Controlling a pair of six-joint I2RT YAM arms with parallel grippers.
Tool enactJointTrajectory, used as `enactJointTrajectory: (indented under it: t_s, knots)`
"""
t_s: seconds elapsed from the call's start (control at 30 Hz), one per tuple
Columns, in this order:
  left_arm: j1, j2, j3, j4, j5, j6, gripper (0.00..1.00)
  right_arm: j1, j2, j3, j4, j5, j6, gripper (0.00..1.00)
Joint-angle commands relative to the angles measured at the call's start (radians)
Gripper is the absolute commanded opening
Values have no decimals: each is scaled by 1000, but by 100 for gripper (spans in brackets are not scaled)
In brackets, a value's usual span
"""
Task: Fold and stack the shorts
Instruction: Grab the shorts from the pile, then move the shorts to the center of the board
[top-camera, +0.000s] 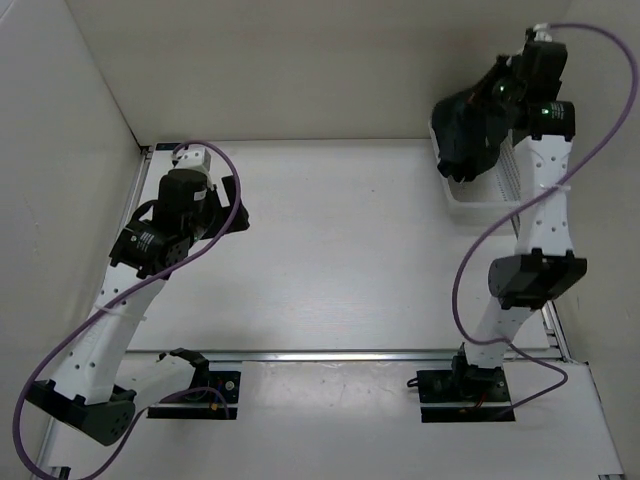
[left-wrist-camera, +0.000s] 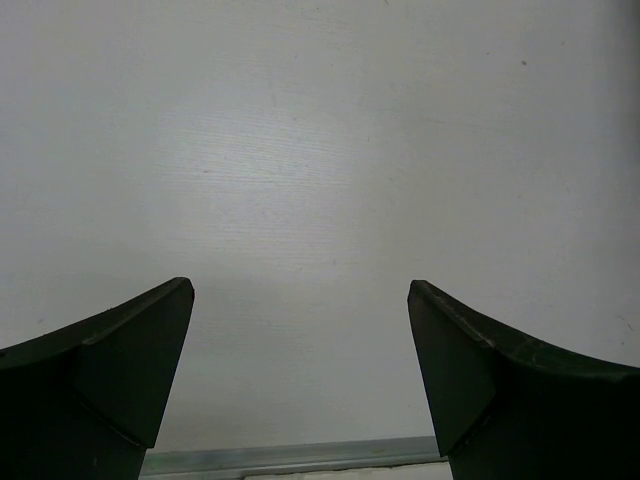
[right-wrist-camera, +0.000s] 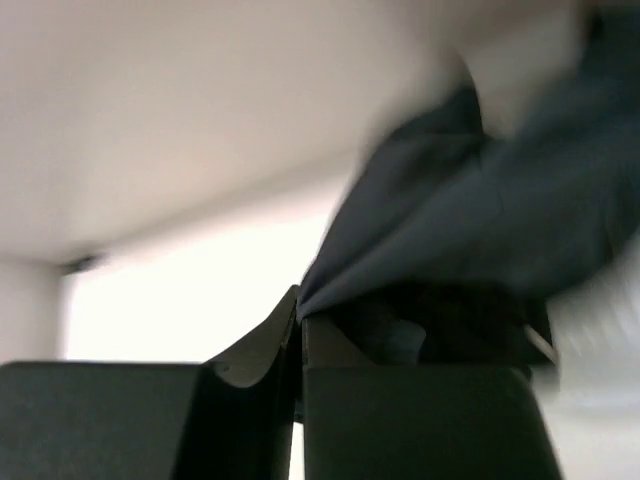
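White walls (top-camera: 70, 120) close in a pale, wood-grained bench (top-camera: 340, 250) on the left and far sides, and a metal rail (top-camera: 330, 355) crosses its near edge in front of the two arm bases.

The left fingers (left-wrist-camera: 120, 360) are spread wide apart with nothing between them. The left wrist view shows only bare bench surface in the gap. From above, the left arm (top-camera: 100, 340) reaches forward along the left side of the bench, well apart from the cloth.

The shorts (top-camera: 465, 135) hang as a dark bunched mass at the far right corner, lifted off the bench and held over a white slotted basket (top-camera: 500, 195) that stands against the right wall. The lower edge of the fabric is near the basket's rim, and whether it touches cannot be told. In the right wrist view the right fingers (right-wrist-camera: 400, 420) are pressed together, clamped on a fold of the shorts (right-wrist-camera: 480, 220), with the dark cloth spreading up and to the right from the pinch. That view is blurred. A purple cable (top-camera: 480, 240) loops along the right arm (top-camera: 535, 210).
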Motion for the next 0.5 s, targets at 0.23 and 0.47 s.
enactJointTrajectory:
  t_s: [0.23, 0.47]
  knots:
    - [106, 77, 188, -132, -64, -27, 100, 318, -274, 234, -32, -205, -117, 0]
    - [183, 74, 250, -200, -256, -85, 100, 495, -444, -193, -32, -87, -169, 0]
